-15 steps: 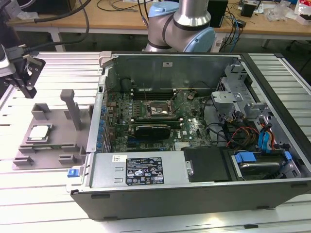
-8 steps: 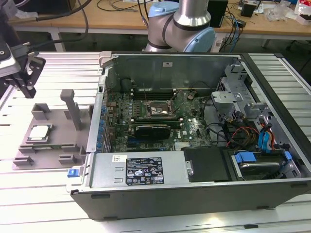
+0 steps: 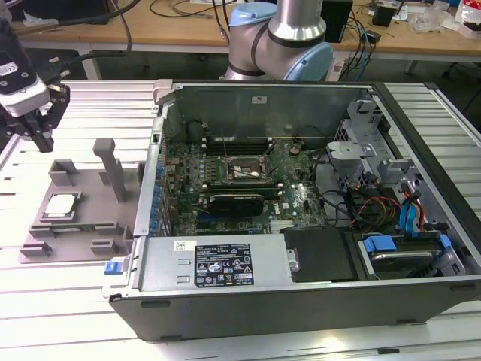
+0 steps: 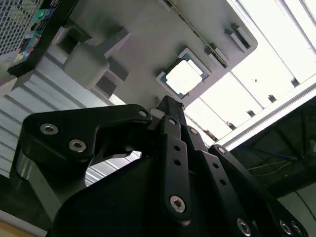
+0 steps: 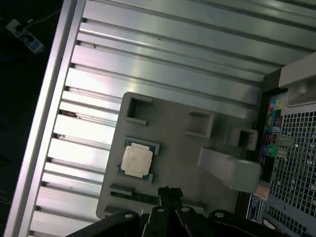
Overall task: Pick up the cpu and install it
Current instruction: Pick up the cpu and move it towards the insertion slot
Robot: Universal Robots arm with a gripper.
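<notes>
The cpu (image 3: 60, 204), a small square chip with a silvery top, is seen lying flat in a square recess of a grey plastic tray (image 3: 90, 197), towards the tray's near side at the exterior view's left. In both wrist views the cpu (image 4: 183, 78) (image 5: 136, 161) is shown seated in that recess, its thin dark rim visible against the tray (image 4: 148, 44) (image 5: 177, 143). An upright grey post (image 3: 114, 169) is carried on the tray.

The black gripper (image 3: 43, 143) is held above the slatted aluminium table (image 3: 68, 301), beyond the tray's far left corner and apart from the cpu. In the wrist views the gripper (image 4: 168, 101) (image 5: 168, 190) is seen with its fingertips drawn together and nothing between them.

To the exterior view's right of the tray an open computer case (image 3: 301, 301) is laid on its side, with the motherboard socket (image 3: 244, 171) exposed. A black printed label (image 3: 223, 265) and a small white sticker (image 3: 185, 245) are fixed to the flat silver power supply inside its near edge; their print is too small to be read.
</notes>
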